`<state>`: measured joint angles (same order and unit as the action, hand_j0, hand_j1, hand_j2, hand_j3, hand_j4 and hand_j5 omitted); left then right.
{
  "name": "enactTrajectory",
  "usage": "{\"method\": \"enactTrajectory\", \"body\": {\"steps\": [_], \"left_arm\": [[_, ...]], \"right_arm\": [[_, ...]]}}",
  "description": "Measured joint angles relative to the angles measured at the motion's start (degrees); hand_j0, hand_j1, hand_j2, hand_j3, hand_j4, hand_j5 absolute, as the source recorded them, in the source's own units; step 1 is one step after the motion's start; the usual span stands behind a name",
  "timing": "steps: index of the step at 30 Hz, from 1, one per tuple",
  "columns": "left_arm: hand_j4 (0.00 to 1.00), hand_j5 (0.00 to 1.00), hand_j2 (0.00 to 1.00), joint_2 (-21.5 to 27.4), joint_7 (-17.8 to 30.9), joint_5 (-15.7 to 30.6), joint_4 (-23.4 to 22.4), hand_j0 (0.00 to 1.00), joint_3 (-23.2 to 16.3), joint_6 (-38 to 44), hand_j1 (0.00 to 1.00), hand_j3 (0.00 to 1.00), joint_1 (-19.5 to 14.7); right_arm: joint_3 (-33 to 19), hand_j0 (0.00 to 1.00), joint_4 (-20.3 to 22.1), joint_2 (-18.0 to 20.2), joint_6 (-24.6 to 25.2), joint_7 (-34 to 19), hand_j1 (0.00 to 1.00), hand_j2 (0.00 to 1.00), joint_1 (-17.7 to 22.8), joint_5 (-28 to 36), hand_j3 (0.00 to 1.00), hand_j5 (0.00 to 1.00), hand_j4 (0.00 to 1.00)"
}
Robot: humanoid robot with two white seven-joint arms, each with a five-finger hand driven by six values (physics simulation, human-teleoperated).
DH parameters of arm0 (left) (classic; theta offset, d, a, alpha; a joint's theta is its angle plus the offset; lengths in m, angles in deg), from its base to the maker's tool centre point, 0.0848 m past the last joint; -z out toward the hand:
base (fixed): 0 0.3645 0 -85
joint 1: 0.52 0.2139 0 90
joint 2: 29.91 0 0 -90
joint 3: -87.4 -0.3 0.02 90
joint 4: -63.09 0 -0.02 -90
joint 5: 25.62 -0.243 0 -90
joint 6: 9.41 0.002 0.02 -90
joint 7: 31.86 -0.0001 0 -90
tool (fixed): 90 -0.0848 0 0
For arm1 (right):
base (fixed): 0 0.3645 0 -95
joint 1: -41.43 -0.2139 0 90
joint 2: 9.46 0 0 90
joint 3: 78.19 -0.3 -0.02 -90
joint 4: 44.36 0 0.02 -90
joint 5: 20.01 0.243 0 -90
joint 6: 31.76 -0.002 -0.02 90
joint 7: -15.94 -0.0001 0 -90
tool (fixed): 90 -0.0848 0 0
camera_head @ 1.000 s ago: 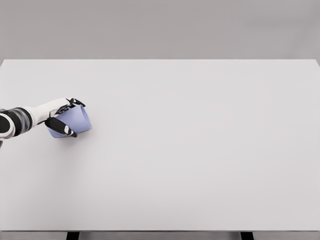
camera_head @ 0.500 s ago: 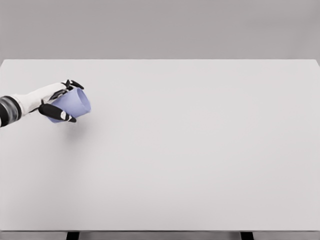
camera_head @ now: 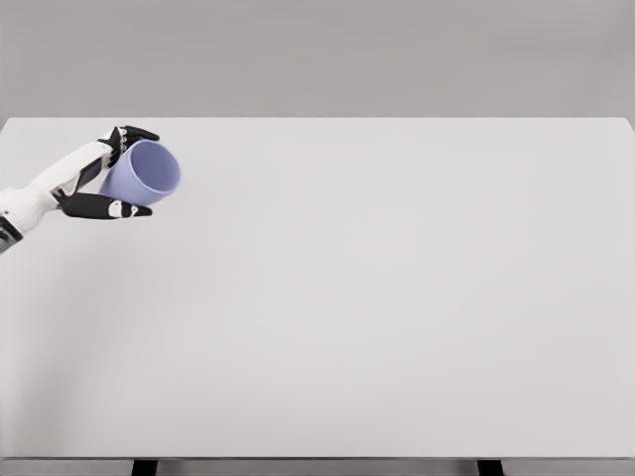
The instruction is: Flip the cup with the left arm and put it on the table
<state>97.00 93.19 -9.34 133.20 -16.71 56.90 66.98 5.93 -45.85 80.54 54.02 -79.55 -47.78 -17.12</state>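
Left hand [camera_head: 104, 178] is seen at the far left of the head view, its arm entering from the picture's left edge, and the lavender cup [camera_head: 142, 175] is gripped in it. The cup is held between the dark fingers [camera_head: 135, 133] curled over its upper side and the thumb [camera_head: 107, 207] stretched beneath it, so the hand is closed only as far as the cup's width allows. The cup appears to be lifted clear of the table [camera_head: 377, 297], tipped on its side, with its open mouth turned away from the palm and partly toward the camera.

The flip is judged to be midway. For the step to be done well, the wrist should be rolled smoothly until the mouth faces straight up, with the grip kept firm so the smooth wall is not allowed to slip. The cup should then be lowered level, its base set flat on the table below the hand, and the fingers released only once it is resting. The right arm is not seen.
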Motion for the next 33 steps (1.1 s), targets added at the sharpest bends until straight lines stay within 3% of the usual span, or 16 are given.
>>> {"method": "enactTrajectory", "body": {"steps": [7, 17, 25, 33], "left_arm": [[0.44, 0.44, 0.44, -5.46, -0.01, 6.78, -9.28, 0.44, 0.57, -9.62, 0.44, 0.44, 0.00], [0.45, 0.45, 0.45, -11.10, -0.02, 19.07, -18.64, 0.45, 0.63, -11.29, 0.45, 0.45, 0.00], [0.45, 0.45, 0.45, -12.13, -0.03, 24.53, -20.81, 0.45, 0.72, -7.37, 0.45, 0.45, -0.44], [0.46, 0.46, 0.46, -12.00, -0.03, 25.22, -20.70, 0.46, 0.89, 3.39, 0.46, 0.46, -0.53]], "right_arm": [[0.00, 1.00, 0.00, 0.00, 0.00, 0.00, 1.00, 1.00, 0.00, 0.01, 1.00, 1.00, 1.00], [0.00, 1.00, 0.00, 0.00, 0.00, 0.02, 1.00, 1.00, 0.00, 0.01, 1.00, 1.00, 1.00], [0.00, 1.00, 0.00, 0.00, 0.00, 0.01, 1.00, 1.00, 0.00, 0.00, 1.00, 1.00, 1.00], [0.00, 1.00, 0.00, 0.00, 0.00, 0.00, 1.00, 1.00, 0.00, 0.01, 1.00, 1.00, 1.00]]}}
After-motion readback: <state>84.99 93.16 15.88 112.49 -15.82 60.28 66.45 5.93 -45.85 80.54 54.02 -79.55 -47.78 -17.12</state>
